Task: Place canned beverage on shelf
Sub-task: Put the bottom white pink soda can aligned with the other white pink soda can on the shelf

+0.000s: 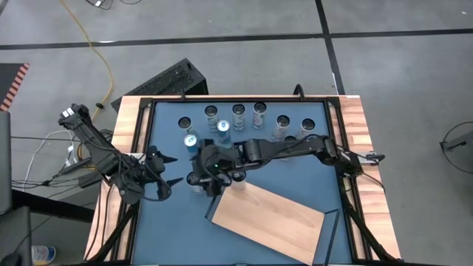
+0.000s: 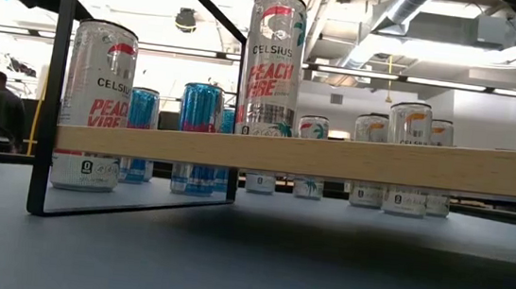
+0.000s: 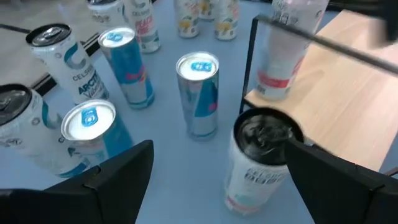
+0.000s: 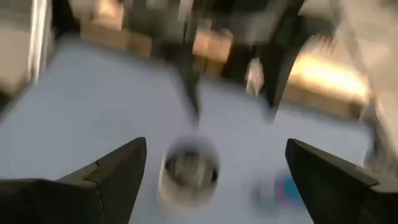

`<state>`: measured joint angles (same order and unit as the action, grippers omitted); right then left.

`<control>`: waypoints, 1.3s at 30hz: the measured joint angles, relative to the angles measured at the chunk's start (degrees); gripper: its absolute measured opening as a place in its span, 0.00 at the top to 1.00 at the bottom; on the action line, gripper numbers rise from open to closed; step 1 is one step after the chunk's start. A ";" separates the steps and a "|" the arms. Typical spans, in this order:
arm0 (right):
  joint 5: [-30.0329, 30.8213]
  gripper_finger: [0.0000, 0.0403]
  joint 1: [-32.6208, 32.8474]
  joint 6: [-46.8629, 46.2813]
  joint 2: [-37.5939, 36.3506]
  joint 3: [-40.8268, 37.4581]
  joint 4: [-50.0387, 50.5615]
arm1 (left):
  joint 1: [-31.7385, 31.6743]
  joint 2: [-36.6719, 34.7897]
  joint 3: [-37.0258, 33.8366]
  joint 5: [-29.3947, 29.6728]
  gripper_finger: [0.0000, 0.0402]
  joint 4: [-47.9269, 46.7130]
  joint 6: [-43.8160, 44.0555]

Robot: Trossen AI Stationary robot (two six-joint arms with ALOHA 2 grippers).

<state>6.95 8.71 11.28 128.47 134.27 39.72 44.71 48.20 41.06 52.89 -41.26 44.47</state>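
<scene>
The shelf point(image 1: 273, 218), a light-wood board on a dark frame, stands slantwise at the table's near middle; it also shows in the low view point(image 2: 352, 158). One silver Celsius can point(image 2: 273, 65) stands upright on its top. My right gripper point(image 1: 211, 174) is open above the shelf's far left corner; its wrist view point(image 4: 214, 180) looks down on a silver can top point(image 4: 189, 168) between the fingers, farther off. My left gripper point(image 1: 170, 171) is open and empty at the table's left. A white can with a dark top point(image 3: 261, 158) stands between its fingers point(image 3: 217, 186), ahead of them.
Several blue cans point(image 3: 199, 93) and white cans point(image 3: 59, 56) stand on the blue table left of the shelf. A row of cans point(image 1: 238, 114) stands along the far edge. Wooden strips point(image 1: 126, 140) edge the table. The shelf's dark frame leg point(image 2: 55, 87) is near the cans.
</scene>
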 joint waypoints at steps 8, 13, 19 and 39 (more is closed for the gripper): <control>-5.42 0.07 -0.46 0.92 2.48 -0.34 -3.60 | 0.00 -0.02 0.00 -0.74 0.13 -3.47 3.67; -7.84 0.07 -1.13 0.80 4.39 -0.26 -4.39 | 0.00 0.00 0.00 -3.02 0.13 -5.91 6.48; -9.13 0.07 -1.76 0.57 5.49 -0.21 -5.66 | 0.00 0.00 0.00 -3.09 0.13 -5.91 7.06; -11.83 0.07 -3.30 -0.45 8.78 -0.23 -1.98 | -0.01 0.00 0.00 -3.02 0.13 -5.83 6.82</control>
<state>-4.89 5.41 10.83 137.25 134.04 37.74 44.70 48.21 41.06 49.87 -47.09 51.29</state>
